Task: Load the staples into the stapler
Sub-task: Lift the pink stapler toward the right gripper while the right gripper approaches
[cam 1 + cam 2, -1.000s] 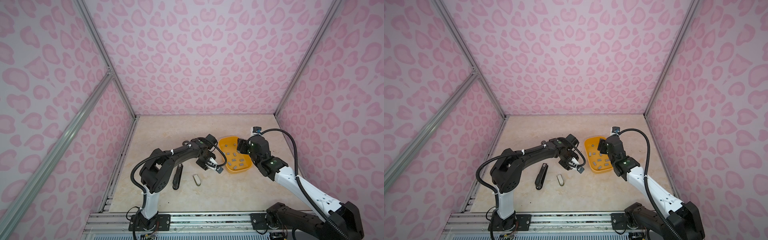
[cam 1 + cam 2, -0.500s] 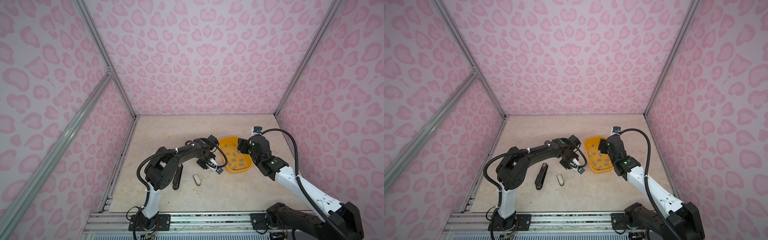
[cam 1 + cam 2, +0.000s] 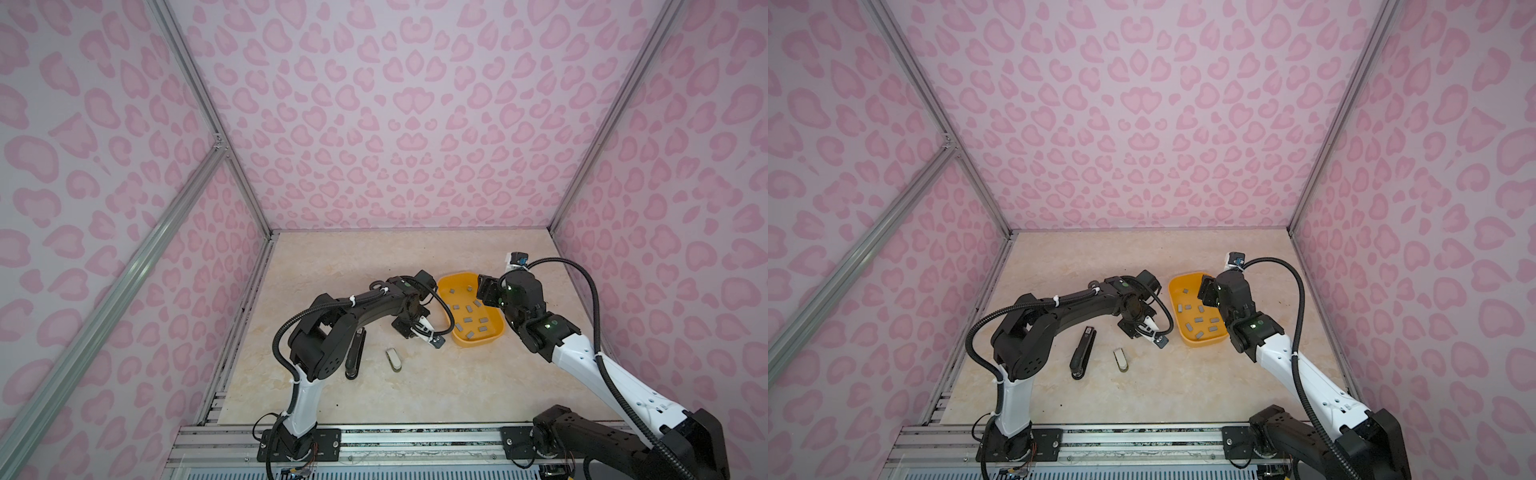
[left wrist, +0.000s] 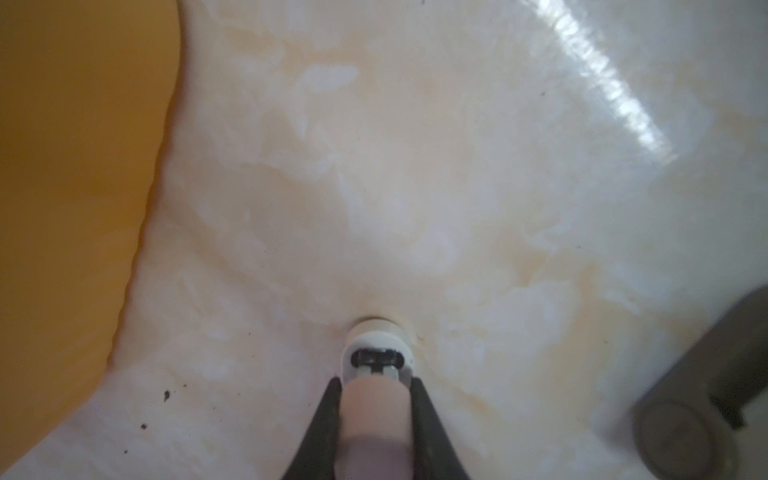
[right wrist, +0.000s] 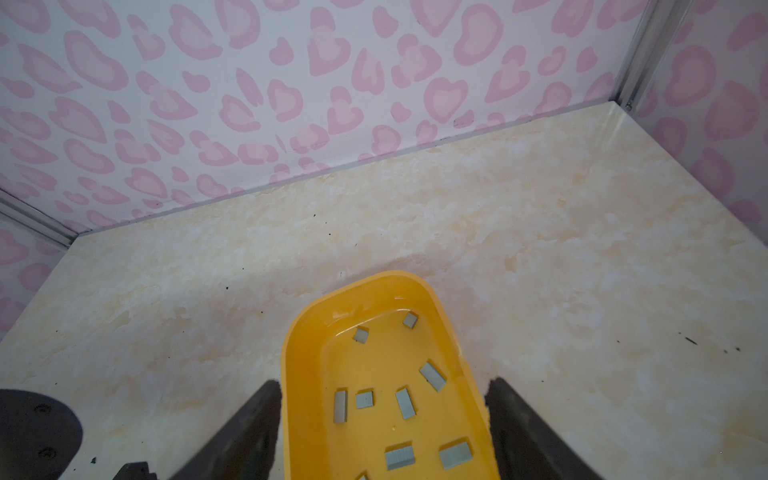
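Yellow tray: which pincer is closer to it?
Left. The right pincer hangs open high above the yellow tray. The left pincer is close beside the tray, clamped on a small pale object.

Left wrist view: the small pinkish-white stapler (image 4: 376, 399) between the left gripper's (image 4: 376, 415) black fingers (image 4: 322, 419) is blurred and cut off at the frame's lower edge; its rear cannot be seen. Yellow tray (image 4: 62, 208) is out of focus, only one wall showing, contents hidden. A dark grey object (image 4: 702, 386) at the edge is too blurred to identify.

Right wrist view: tray's near end runs off the frame; one strip among the staples (image 5: 399, 457) is clipped at the edge. Right gripper (image 5: 384, 436) fingers cut off, tips only partly shown.

Top views: black stapler (image 3: 354, 353) is partly covered by the left arm in a top view. Strips too small for detail.
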